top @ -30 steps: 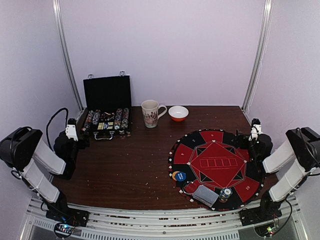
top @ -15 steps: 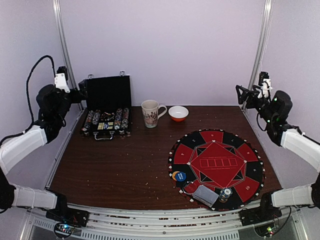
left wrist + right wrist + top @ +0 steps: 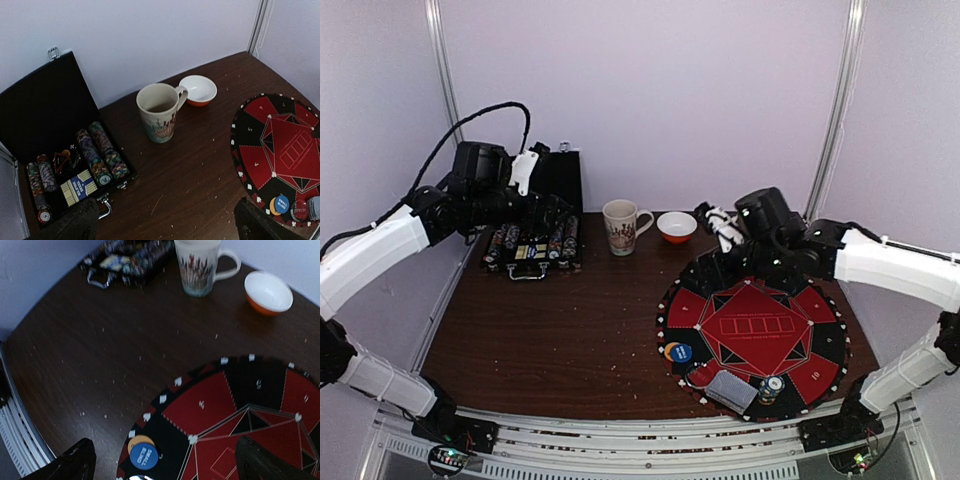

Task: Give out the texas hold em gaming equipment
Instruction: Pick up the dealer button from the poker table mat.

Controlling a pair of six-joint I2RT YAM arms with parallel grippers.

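At the far left corner of the table a black hinged case (image 3: 45,100) stands open. Rows of striped-edge round poker chips (image 3: 102,157) lie on their sides in its tray, with a blue-and-white pack (image 3: 79,186), probably cards, between them. Toward the near right corner lies a large round red-and-black mat (image 3: 752,320). On it are a grey-blue-backed deck of small playing cards (image 3: 732,390), a short chip stack (image 3: 773,386) just beside the deck, and a blue button disc (image 3: 144,456) overlapping an orange button disc (image 3: 136,441) at the mat's near-left rim. A flower-patterned ceramic mug (image 3: 623,227) and a white bowl with an orange outside (image 3: 677,226) stand along the far edge, between case and mat.

The left gripper (image 3: 166,212) hangs above the table near the case, its fingers (image 3: 75,222) spread wide with nothing between them. The right gripper (image 3: 165,445) hovers over the mat's far-left part, likewise spread and empty.

The chips look hard, smooth and fairly dense. A few pinched across their striped edges should lift as a block, though a loose grip would let them fan out and roll. The deck is light and slippery, so it is best taken across its long edges; a single card lying flat would probably need sliding to an edge first. The discs are thin and flat, so the rim of the upper, blue one is the likeliest hold.
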